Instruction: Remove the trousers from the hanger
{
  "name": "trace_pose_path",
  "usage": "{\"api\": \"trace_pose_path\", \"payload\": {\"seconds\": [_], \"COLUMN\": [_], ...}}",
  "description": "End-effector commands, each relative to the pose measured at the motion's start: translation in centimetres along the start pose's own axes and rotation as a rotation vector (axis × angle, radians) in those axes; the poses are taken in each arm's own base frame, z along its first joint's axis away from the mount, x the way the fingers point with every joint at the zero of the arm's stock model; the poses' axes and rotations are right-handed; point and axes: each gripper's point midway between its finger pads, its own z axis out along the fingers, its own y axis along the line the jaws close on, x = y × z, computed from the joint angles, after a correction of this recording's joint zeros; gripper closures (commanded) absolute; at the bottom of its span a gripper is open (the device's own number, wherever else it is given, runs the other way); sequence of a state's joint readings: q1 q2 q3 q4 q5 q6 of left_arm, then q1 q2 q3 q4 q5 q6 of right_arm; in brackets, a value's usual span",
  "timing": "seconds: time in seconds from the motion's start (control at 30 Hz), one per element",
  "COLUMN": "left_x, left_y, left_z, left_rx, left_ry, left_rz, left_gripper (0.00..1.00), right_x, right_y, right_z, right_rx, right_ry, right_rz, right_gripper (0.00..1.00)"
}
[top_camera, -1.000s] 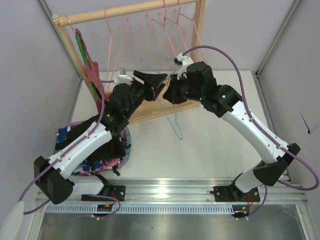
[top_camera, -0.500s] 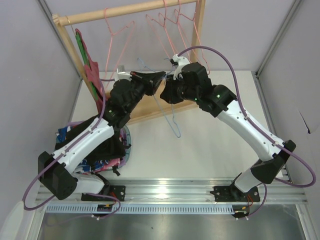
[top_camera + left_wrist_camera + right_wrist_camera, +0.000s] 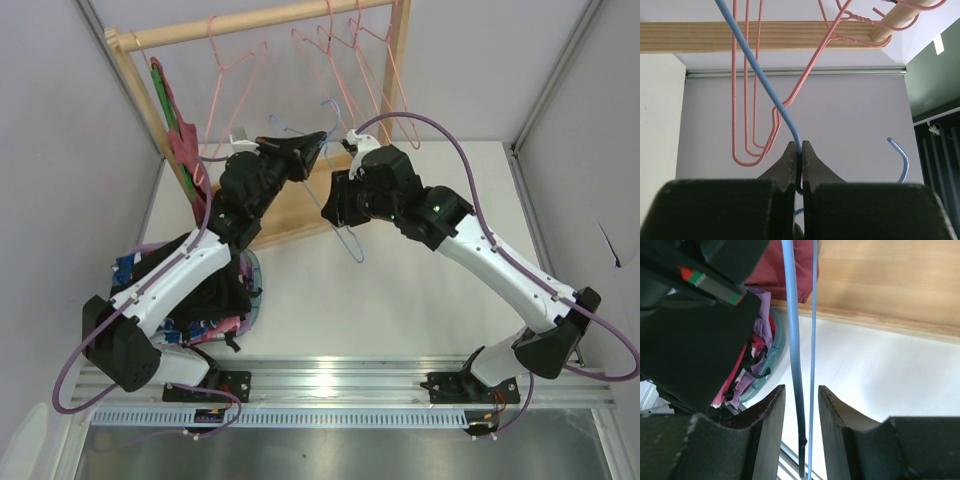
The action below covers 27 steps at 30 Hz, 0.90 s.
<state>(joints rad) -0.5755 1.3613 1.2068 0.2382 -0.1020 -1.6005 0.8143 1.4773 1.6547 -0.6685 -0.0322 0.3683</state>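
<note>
Left pincer [image 3: 799, 149]: jaws pressed together on the wire of the light-blue hanger [image 3: 792, 315], near its hook. Right pincer [image 3: 800, 388]: jaws apart, the same hanger's wire running between them, no contact visible. Hanger hangs in the air between both arms, in front of the wooden rail [image 3: 250, 22]. Trousers [image 3: 215, 292] lie on the clothes heap in the teal basket [image 3: 258, 290] at the left of the desk [image 3: 420, 290], well apart from the hanger.

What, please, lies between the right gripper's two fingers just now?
Two light-blue wires of the hanger run through the gap between the fingers of the right gripper. The jaws stand open and do not pinch them. The right wrist view shows this.
</note>
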Motion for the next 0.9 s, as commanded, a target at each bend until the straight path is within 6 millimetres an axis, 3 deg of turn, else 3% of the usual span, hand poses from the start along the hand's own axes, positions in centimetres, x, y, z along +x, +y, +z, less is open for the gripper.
{"api": "trace_pose_path", "payload": {"seconds": [0.0, 0.27, 0.37, 0.4, 0.43, 0.57, 0.67, 0.7, 0.73, 0.77, 0.8, 0.87], "left_x": [-0.5, -1.2, -1.2, -1.2, -1.2, -0.7, 0.4, 0.8, 0.8, 0.7, 0.7, 0.4], "left_y": [-4.1, -4.2, -4.0, -4.2, -4.1, -4.1, -4.3, -4.6, -4.2, -3.8, -4.6, -3.8], "left_z": [0.0, 0.3, 0.4, 0.3, 0.4, 0.3, -0.3, -1.0, -1.3, -1.7, -3.0, -3.9], "left_rx": [0.109, 0.105, 0.100, 0.106, 0.105, 0.120, 0.122, 0.129, 0.116, 0.106, 0.128, 0.104], "left_ry": [-0.020, -0.037, -0.036, -0.034, -0.033, -0.006, 0.053, 0.070, 0.071, 0.071, 0.069, 0.059], "left_rz": [-0.046, -0.048, -0.041, -0.040, -0.038, -0.011, 0.072, 0.116, 0.136, 0.154, 0.184, 0.217], "left_gripper": [1.00, 1.00, 1.00, 1.00, 1.00, 0.99, 0.81, 0.59, 0.44, 0.34, 0.25, 0.20], "right_x": [-1.2, -0.3, -0.1, -0.2, -0.2, -0.8, -1.2, -1.5, -1.7, -1.9, -2.1, -2.4], "right_y": [0.1, -0.8, -1.1, -1.2, -1.3, -1.6, -1.7, -1.7, -1.6, -1.6, -1.5, -1.4], "right_z": [-1.8, -2.9, -3.1, -3.1, -3.1, -3.4, -3.8, -4.0, -4.2, -4.2, -4.4, -4.4], "right_rx": [0.027, 0.073, 0.088, 0.090, 0.096, 0.116, 0.126, 0.130, 0.129, 0.131, 0.127, 0.124], "right_ry": [-0.075, -0.083, -0.085, -0.090, -0.092, -0.117, -0.133, -0.140, -0.146, -0.150, -0.154, -0.157], "right_rz": [0.003, 0.014, 0.016, 0.018, 0.020, 0.023, 0.017, 0.016, 0.012, 0.009, 0.007, 0.004], "right_gripper": [0.61, 0.60, 0.72, 0.95, 1.00, 1.00, 1.00, 1.00, 1.00, 1.00, 1.00, 1.00]}}
